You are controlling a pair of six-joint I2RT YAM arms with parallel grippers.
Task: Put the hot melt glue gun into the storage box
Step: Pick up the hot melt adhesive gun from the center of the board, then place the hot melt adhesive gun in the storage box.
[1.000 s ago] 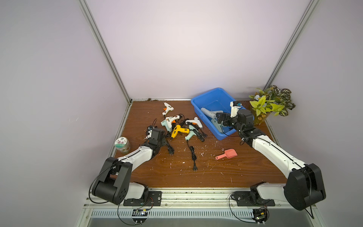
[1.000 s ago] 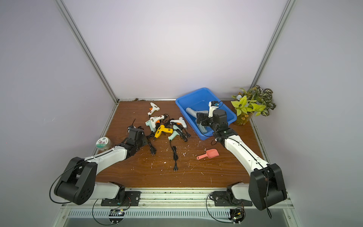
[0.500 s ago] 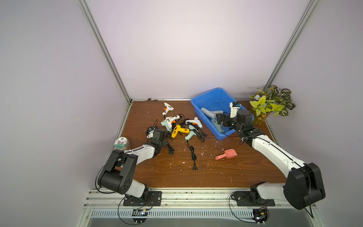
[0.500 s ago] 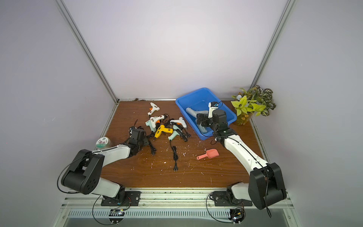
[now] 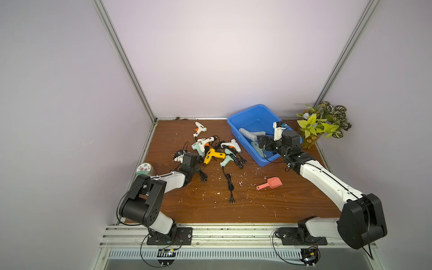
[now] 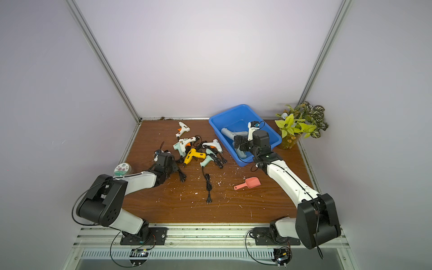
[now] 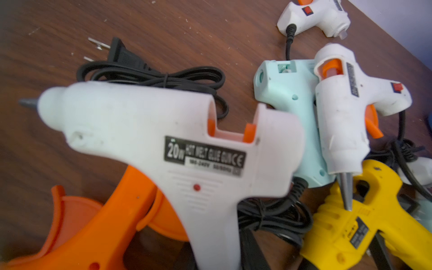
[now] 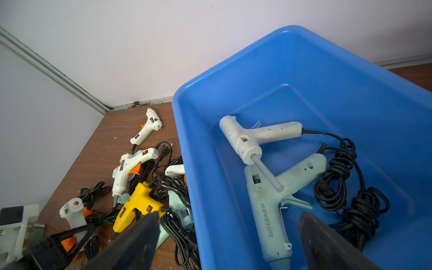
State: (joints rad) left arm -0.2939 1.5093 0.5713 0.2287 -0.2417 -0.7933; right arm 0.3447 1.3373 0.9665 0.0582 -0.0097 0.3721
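My left gripper [image 5: 192, 167] is shut on the handle of a white hot melt glue gun [image 7: 163, 131] with an orange trigger, at the left of the pile; this gun [image 8: 72, 210] shows in the right wrist view too. A yellow gun [image 5: 212, 155], teal guns and other white guns lie tangled in black cords just beyond. The blue storage box [image 5: 252, 112] stands at the back right. It holds an off-white gun [image 8: 247, 138] and a pale green gun [image 8: 268, 205] with coiled cords. My right gripper [image 5: 264, 145] hangs open and holds nothing, over the box.
A pink scoop [image 5: 271, 183] lies on the wooden table in front of the box. A potted plant [image 5: 322, 126] stands in the back right corner. A round flowered tin [image 5: 145, 168] sits at the left edge. A loose black cord with a plug [image 5: 230, 184] trails toward the front.
My left gripper has closed on the white glue gun's handle while the left arm folded lower toward the table. The right gripper stayed open over the box.
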